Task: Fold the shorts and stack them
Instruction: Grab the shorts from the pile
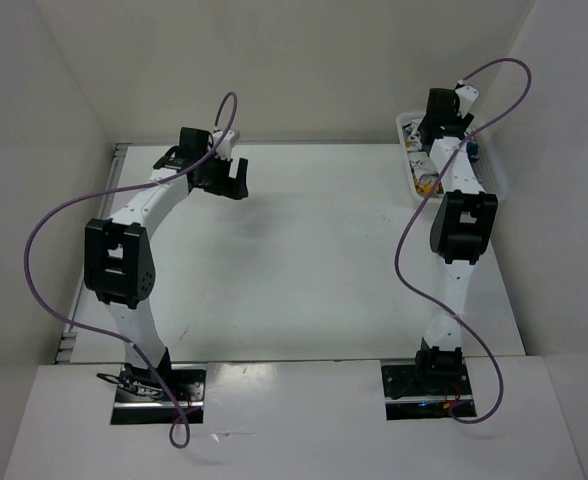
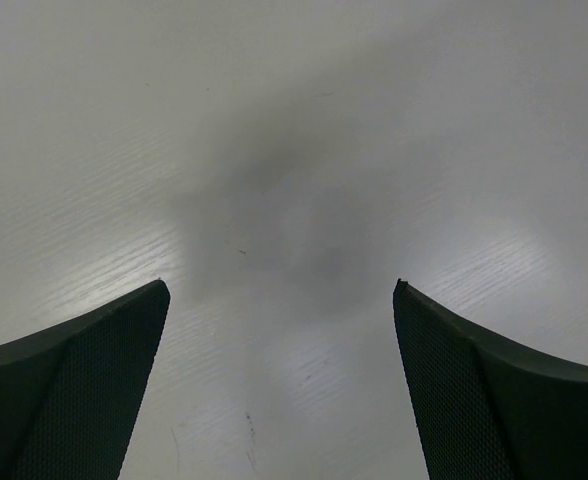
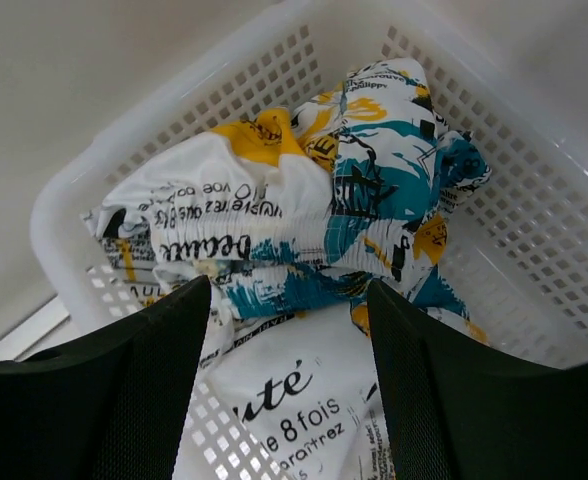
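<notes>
The shorts (image 3: 314,220), white with teal, yellow-orange and black print, lie bunched in a white mesh basket (image 3: 164,130) at the table's far right corner (image 1: 410,150). My right gripper (image 3: 289,290) hangs open just above the shorts inside the basket, its jaws either side of a flat printed part of the cloth, holding nothing. In the top view the right wrist (image 1: 444,115) covers most of the basket. My left gripper (image 2: 279,290) is open and empty above bare white table; it shows left of centre in the upper part of the top view (image 1: 224,178).
White walls enclose the table on the left, back and right. The basket sits against the right wall. Purple cables loop from both arms. The white table surface (image 1: 304,260) lies between the arms.
</notes>
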